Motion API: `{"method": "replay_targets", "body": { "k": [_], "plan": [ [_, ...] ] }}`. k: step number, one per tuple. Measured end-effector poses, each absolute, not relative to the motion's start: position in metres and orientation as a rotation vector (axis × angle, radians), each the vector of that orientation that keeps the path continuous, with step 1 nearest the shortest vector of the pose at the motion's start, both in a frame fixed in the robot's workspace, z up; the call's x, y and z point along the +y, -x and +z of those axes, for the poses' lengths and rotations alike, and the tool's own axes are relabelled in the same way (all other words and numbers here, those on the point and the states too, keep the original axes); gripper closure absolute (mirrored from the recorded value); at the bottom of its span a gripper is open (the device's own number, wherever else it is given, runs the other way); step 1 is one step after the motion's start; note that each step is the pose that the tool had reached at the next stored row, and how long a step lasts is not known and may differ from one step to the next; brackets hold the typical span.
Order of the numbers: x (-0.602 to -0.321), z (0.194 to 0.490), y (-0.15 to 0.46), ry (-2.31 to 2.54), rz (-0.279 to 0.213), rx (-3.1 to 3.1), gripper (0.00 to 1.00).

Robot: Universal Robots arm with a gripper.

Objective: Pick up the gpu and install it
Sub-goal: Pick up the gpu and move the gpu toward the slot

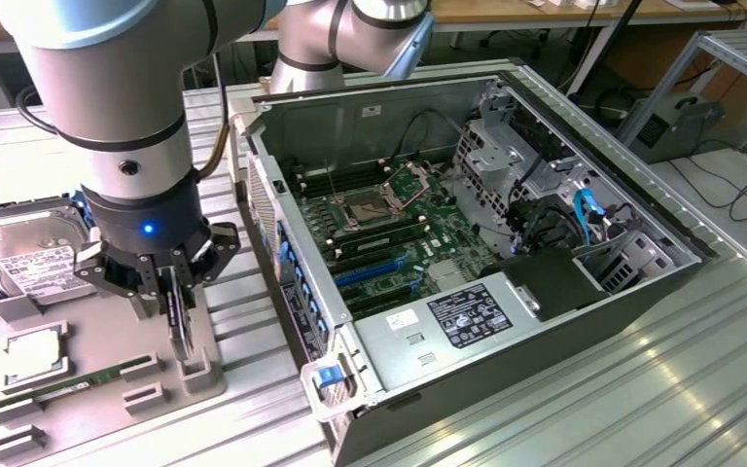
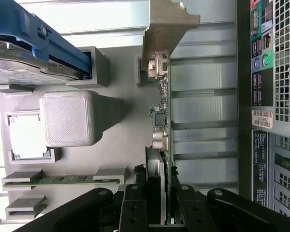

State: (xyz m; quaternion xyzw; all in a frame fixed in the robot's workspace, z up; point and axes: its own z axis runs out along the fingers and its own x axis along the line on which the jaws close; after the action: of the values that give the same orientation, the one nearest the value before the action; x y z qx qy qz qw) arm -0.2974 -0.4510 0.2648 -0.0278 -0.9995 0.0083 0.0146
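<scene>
Green gpu (image 2: 165, 121) with silver bracket (image 2: 168, 24), black tool (image 2: 159, 195), grey holder (image 2: 121, 145), blue-edged hard drive (image 2: 38, 43).

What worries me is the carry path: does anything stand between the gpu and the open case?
Nothing loose does. The gpu hangs on edge just above the gray holder with the gripper closed on it; bare ribbed table lies between holder and case. The case's near wall rises before the motherboard.

The parts holder (image 1: 94, 336) is set on the counter (image 1: 633, 389), to the exterior view's left of the computer case (image 1: 347, 126). Above the holder, the gpu (image 1: 182, 336) is held on edge nearest the case, clasped by the pincer (image 1: 172, 295). The memory stick (image 1: 75, 382) and hard drive (image 1: 30, 261) are laid farther from the case.
</scene>
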Motion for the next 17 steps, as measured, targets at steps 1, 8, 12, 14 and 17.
{"method": "replay_targets", "body": {
  "k": [1,8,12,14,17],
  "plan": [
    [-0.4510,0.2652,0.2974,0.087,0.028,-3.111,0.72],
    [-0.4510,0.2688,0.2974,0.087,0.047,-3.111,0.72],
    [-0.4510,0.2712,0.2974,0.087,0.060,-3.111,0.72],
    [-0.4510,0.2725,0.2974,0.087,0.067,-3.111,0.72],
    [-0.4510,0.2746,0.2974,0.088,0.097,-3.111,0.72]
  ]
}}
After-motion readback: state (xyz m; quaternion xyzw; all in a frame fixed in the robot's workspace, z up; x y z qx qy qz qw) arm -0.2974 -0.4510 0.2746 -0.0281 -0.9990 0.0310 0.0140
